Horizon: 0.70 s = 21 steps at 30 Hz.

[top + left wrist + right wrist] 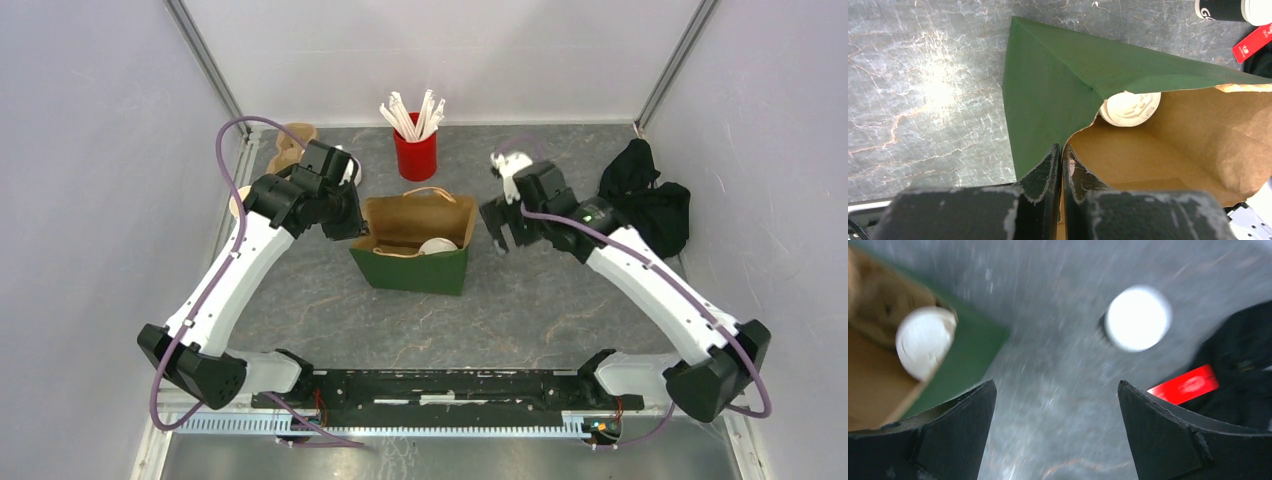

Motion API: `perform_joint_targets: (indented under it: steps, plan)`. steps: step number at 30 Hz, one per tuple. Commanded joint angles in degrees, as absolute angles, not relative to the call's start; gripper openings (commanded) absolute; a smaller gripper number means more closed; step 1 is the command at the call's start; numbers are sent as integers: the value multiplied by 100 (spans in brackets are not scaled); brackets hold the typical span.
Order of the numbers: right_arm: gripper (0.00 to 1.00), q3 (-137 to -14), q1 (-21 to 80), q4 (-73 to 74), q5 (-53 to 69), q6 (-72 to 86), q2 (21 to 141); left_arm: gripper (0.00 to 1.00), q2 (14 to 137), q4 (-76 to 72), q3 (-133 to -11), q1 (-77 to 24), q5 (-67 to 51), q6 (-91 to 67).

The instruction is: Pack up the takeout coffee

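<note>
My left pincer (1063,162) is clamping together on the rim of the bag (1048,90), where one cup (1130,107) is sitting inside. My right pincer (1057,390) is hanging wide apart near the second cup (1138,317), outside the bag. If my left grip is slipping, the mouth may sag shut. The grey marbled table (560,300) and white walls (450,50) are surrounding us.
</note>
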<state>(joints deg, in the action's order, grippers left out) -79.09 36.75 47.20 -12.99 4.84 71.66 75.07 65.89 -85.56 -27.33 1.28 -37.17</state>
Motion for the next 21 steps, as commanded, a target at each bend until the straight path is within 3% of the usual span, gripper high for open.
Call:
perform_joint_targets:
  steps: [1,8,11,16,21]
  plan:
    - [98,-6669,3385,4935,415,1308,7177,11,7372,6598,-8413,-2654,-39,-4390]
    - [98,-5138,3390,2872,2325,2606,7494,11,7268,6538,-8272,-2622,-309,-5137]
    - [98,-4794,3388,2511,2207,3459,7598,11,7176,6546,-8155,-2610,-303,-5384]
    - [98,-3861,3656,665,2006,5336,7262,11,6895,6445,-7887,-2607,-263,-5751]
    - [98,-4621,3791,759,657,4891,7835,12,6413,6117,-7469,-2606,-376,-5852]
